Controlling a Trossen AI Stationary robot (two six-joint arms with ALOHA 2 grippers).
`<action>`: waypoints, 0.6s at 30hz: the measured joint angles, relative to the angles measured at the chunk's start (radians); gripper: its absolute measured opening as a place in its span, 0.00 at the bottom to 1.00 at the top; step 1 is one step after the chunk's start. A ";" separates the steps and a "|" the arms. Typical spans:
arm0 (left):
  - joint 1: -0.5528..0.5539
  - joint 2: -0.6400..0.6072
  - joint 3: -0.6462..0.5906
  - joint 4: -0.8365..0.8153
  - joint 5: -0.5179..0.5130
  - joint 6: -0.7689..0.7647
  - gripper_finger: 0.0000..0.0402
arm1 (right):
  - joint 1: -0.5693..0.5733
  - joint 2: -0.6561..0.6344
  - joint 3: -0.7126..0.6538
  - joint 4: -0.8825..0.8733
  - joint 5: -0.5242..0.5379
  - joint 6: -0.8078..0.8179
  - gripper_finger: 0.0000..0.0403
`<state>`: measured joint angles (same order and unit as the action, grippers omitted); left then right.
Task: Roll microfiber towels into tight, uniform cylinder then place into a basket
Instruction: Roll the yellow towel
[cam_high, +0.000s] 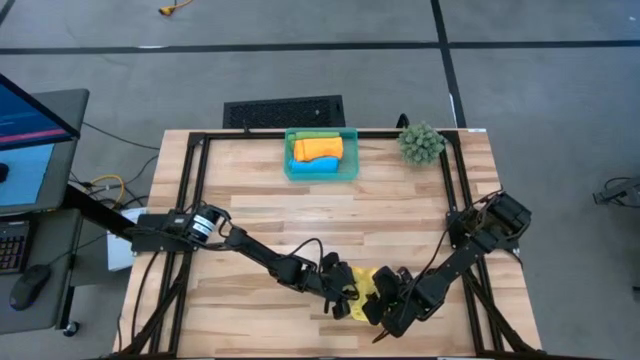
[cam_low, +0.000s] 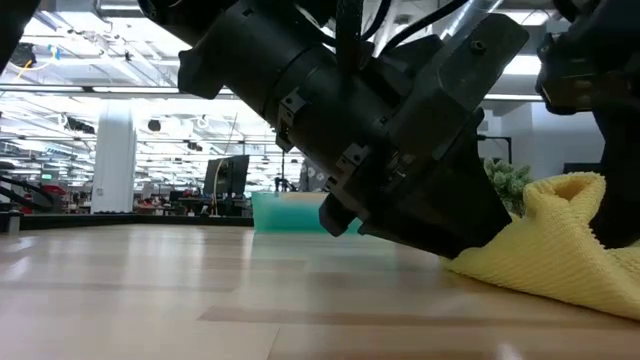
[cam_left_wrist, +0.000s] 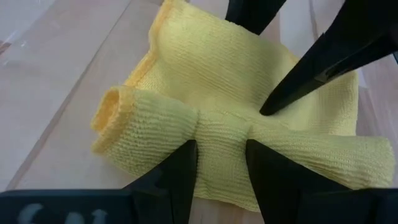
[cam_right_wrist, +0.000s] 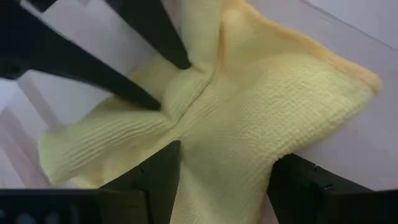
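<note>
The yellow towel lies near the table's front edge, partly rolled from one end, with the rest spread flat; it also shows in the low view. My left gripper is shut on the rolled part. My right gripper is part open, its fingers down at the flat part, facing the left gripper. The teal basket stands at the far middle with the orange, blue and green towels rolled inside it. My left gripper pinches the middle of the yellow towel's rolled part between its two fingers, which lie across the roll and squeeze it narrow there. The fingers slant down from the table's left. The roll and the flat part lie on the table. My right gripper touches the towel with one fingertip, set on the cloth just behind the roll, slanting down from the table's right. The other finger stands by the towel's far edge; whether it touches I cannot tell.
A spiky green plant ball sits at the far right of the table. A black frame runs around the table top. Bare wood lies between the basket and the grippers.
</note>
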<state>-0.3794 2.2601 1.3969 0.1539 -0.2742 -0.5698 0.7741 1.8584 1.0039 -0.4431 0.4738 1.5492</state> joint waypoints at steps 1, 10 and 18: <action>0.000 0.000 0.000 -0.001 0.000 0.000 0.34 | -0.001 0.000 0.000 0.000 -0.004 -0.008 0.58; 0.000 0.002 -0.001 -0.009 0.005 0.003 0.34 | 0.072 -0.110 0.001 -0.102 0.042 0.005 0.42; 0.000 0.003 -0.002 -0.009 0.007 0.000 0.34 | 0.136 -0.202 0.003 0.017 0.317 -0.147 0.27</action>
<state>-0.3798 2.2627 1.3949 0.1448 -0.2672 -0.5702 0.9103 1.6566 1.0069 -0.4259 0.7910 1.4026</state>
